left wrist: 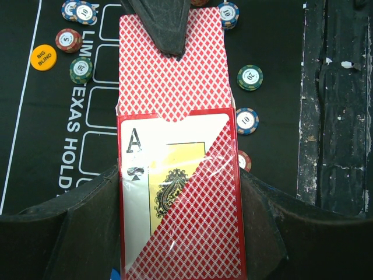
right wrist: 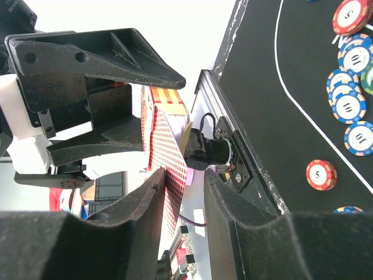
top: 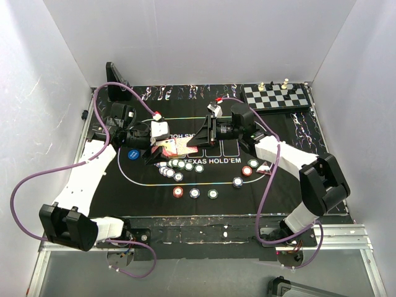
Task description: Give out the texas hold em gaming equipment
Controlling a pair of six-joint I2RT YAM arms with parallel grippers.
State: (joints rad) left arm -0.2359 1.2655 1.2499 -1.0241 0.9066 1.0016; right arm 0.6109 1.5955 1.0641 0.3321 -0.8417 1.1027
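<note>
My left gripper is shut on a red card box with an ace of spades printed on it, held above the mat. Red-backed playing cards stick out of the box's open end. My right gripper stands open around the end of those cards; one finger touches them and a gap shows before the other. In the top view the two grippers meet at the box over the mat's middle. Poker chips lie in a row and in clusters on the mat. A yellow big blind button lies beside some chips.
The black felt mat covers the table. A chessboard with pieces sits at the back right. A black stand is at the back left. A blue disc lies under my left arm. More chips lie to the right.
</note>
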